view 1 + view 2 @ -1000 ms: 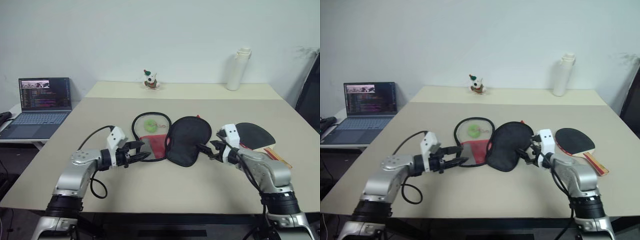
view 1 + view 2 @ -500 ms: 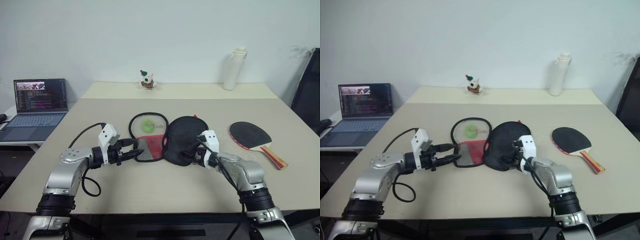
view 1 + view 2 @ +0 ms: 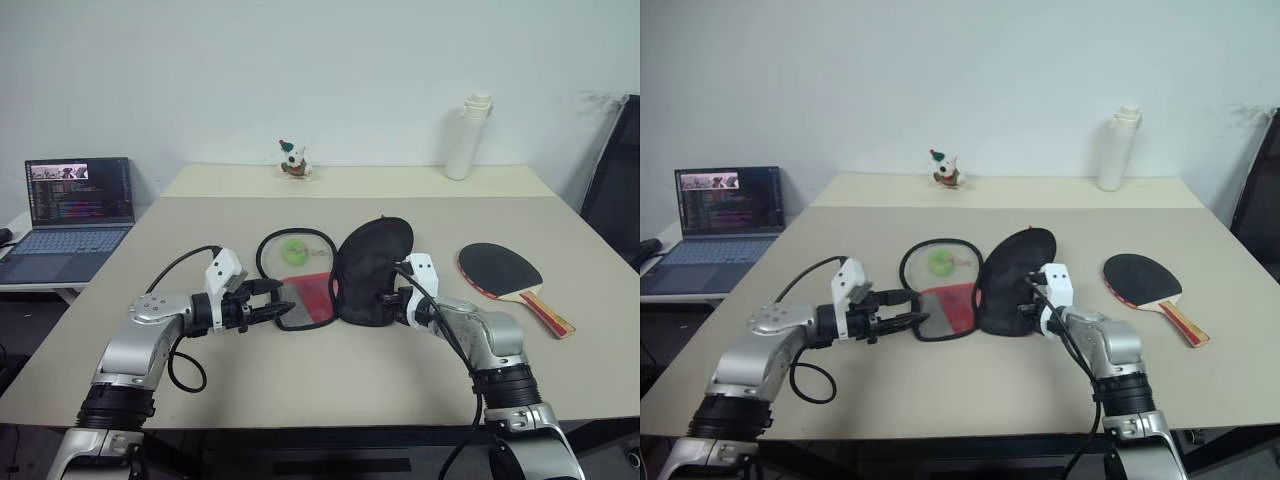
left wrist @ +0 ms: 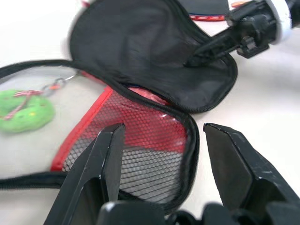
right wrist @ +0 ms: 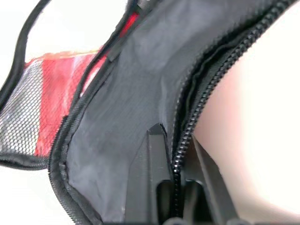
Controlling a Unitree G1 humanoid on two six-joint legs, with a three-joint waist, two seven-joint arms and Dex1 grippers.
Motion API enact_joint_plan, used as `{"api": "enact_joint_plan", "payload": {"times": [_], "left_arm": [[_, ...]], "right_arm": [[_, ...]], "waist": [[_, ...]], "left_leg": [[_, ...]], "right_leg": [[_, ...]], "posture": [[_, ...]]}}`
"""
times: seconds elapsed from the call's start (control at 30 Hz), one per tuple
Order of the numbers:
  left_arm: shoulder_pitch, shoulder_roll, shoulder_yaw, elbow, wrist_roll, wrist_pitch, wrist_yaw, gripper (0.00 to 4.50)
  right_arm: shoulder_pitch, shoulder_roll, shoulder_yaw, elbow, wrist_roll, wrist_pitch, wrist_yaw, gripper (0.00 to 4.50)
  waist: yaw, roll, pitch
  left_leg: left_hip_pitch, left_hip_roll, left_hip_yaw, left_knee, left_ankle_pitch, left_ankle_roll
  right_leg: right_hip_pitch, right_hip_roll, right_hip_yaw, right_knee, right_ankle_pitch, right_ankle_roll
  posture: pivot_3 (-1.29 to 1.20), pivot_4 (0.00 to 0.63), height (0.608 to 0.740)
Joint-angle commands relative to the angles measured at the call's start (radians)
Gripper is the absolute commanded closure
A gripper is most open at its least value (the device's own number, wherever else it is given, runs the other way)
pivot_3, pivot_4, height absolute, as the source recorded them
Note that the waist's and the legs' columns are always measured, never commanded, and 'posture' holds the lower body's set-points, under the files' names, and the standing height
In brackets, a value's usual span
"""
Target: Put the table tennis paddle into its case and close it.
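My right gripper (image 5: 176, 187) has its fingers pinched tight on the zip edge of the case (image 3: 372, 270), lifting the black flap. My left gripper (image 4: 159, 154) has fingers apart, straddling the near end of the case's red mesh half without gripping it. Case lies unzipped mid-tabletop (image 3: 330, 390), two halves splayed side by side, black lining on the right, red panel with dark mesh on the left; green keychain toy sits in the left half. Table tennis paddle (image 3: 505, 274) lies flat to the right of the case, black face up, handle pointing near-right.
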Motion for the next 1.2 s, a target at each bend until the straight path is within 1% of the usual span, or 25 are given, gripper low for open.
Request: {"api": "enact_joint_plan", "payload": {"times": [0.03, 0.27, 0.43, 0.67, 0.77, 0.97, 1.07, 1.13, 1.2], "left_arm": [[-0.017, -0.001, -0.041, -0.058, -0.009, -0.008, -0.042, 1.59], [-0.078, -0.024, -0.125, -0.05, 0.007, -0.03, -0.096, 1.59], [-0.097, -0.032, -0.147, -0.035, 0.012, -0.042, -0.109, 1.59], [-0.102, -0.046, -0.156, -0.029, 0.021, -0.048, -0.115, 1.59], [-0.096, -0.046, -0.154, -0.033, 0.02, -0.051, -0.118, 1.59], [-0.072, -0.039, -0.148, -0.046, 0.019, -0.062, -0.115, 1.59], [-0.053, -0.038, -0.146, -0.06, 0.018, -0.066, -0.109, 1.59], [-0.044, -0.039, -0.141, -0.073, 0.013, -0.064, -0.104, 1.59], [-0.039, -0.043, -0.131, -0.091, -0.004, -0.047, -0.099, 1.59]], "right_arm": [[0.004, -0.051, -0.065, -0.047, 0.035, 0.057, 0.011, 4.49], [0.035, -0.143, -0.097, -0.069, 0.053, 0.113, 0.043, 4.49], [0.037, -0.185, -0.112, -0.076, 0.059, 0.129, 0.053, 4.49], [-0.019, -0.227, -0.117, 0.02, 0.051, 0.125, 0.073, 4.49], [-0.03, -0.235, -0.118, 0.049, 0.042, 0.11, 0.069, 3.79], [-0.027, -0.266, -0.1, 0.03, 0.028, 0.11, 0.075, 1.75], [-0.012, -0.34, -0.075, 0.002, 0.012, 0.083, 0.121, 0.72], [0.004, -0.411, -0.061, -0.023, 0.012, 0.048, 0.193, 0.03], [0.02, -0.479, -0.066, -0.046, 0.036, 0.019, 0.281, 0.03]], "waist": [[0.001, 0.0, 0.0], [0.0, 0.0, 0.0], [-0.004, 0.0, 0.0], [-0.004, 0.0, 0.0], [-0.004, 0.0, 0.0], [-0.003, 0.0, 0.0], [0.0, 0.0, 0.0], [0.002, 0.0, 0.0], [0.001, 0.0, 0.0]], "left_leg": [[0.0, 0.0, 0.0, 0.0, 0.0, 0.0], [0.0, -0.001, 0.001, 0.0, 0.0, 0.0], [0.0, -0.001, 0.001, 0.0, 0.0, 0.0], [0.0, -0.001, 0.002, 0.0, 0.0, 0.0], [0.0, -0.001, 0.002, 0.0, 0.0, 0.0], [0.0, -0.001, 0.002, 0.0, 0.0, 0.0], [0.0, -0.001, 0.002, 0.0, 0.0, 0.0], [-0.001, -0.002, 0.002, 0.0, 0.0, 0.0], [-0.001, -0.002, 0.002, 0.0, 0.0, 0.001]], "right_leg": [[0.0, 0.0, 0.0, 0.0, 0.0, 0.0], [0.0, 0.0, 0.0, 0.0, 0.0, 0.001], [0.0, 0.0, 0.0, 0.0, -0.001, 0.001], [0.0, 0.0, 0.0, 0.0, 0.0, 0.001], [0.0, 0.0, 0.0, 0.0, 0.0, 0.001], [0.0, 0.0, 0.0, -0.001, 0.0, 0.001], [0.0, 0.0, 0.0, -0.001, 0.0, 0.002], [0.0, -0.001, 0.0, -0.002, 0.0, 0.002], [0.0, -0.001, 0.0, -0.003, 0.0, 0.002]], "posture": [[0.0, 0.15, 0.74], [0.0, 0.15, 0.74], [0.0, 0.15, 0.74], [0.0, 0.15, 0.74], [0.0, 0.15, 0.74], [0.0, 0.15, 0.74], [0.0, 0.15, 0.74], [0.0, 0.15, 0.74], [0.0, 0.15, 0.74]]}}
